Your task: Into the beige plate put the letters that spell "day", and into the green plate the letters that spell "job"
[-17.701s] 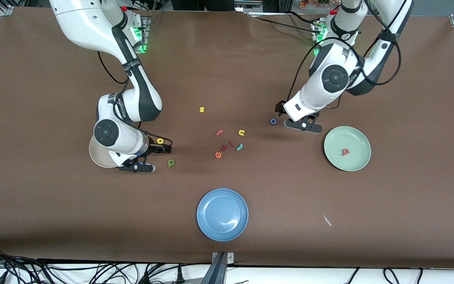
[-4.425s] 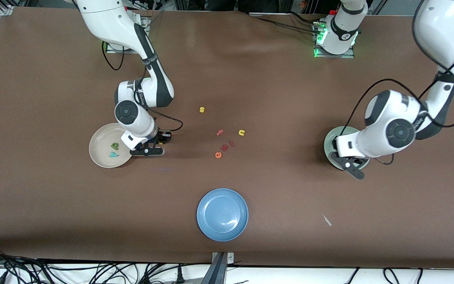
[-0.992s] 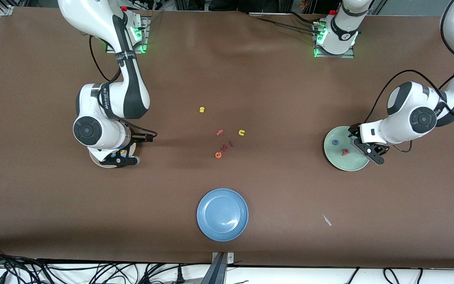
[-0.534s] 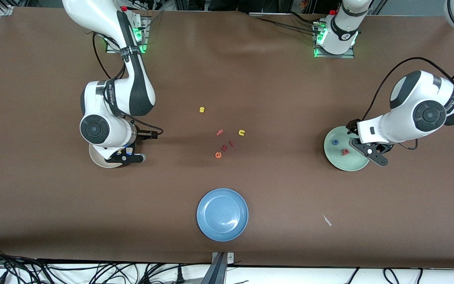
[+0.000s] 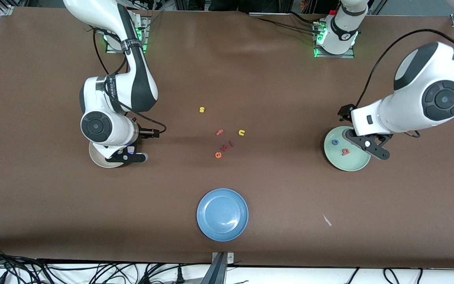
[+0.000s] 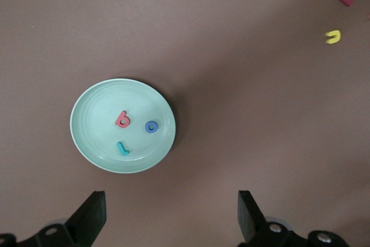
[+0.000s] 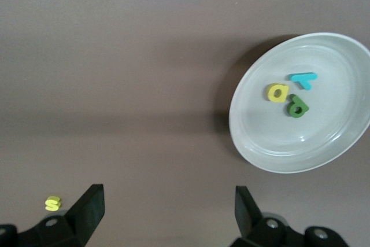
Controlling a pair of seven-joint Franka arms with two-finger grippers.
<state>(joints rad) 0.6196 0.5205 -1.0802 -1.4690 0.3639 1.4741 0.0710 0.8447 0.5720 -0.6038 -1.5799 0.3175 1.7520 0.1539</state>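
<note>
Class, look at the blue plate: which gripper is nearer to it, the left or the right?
The right. The blue plate sits between them: right gripper over the beige plate, left gripper over the green plate.

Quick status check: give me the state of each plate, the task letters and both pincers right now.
beige plate: holds yellow "a", teal "y", dark green "d".
green plate: holds salmon-red "b", blue "o", teal "j".
blue plate: empty.
left pincer: open, empty, over the green plate.
right pincer: open, empty, over the beige plate.
</note>
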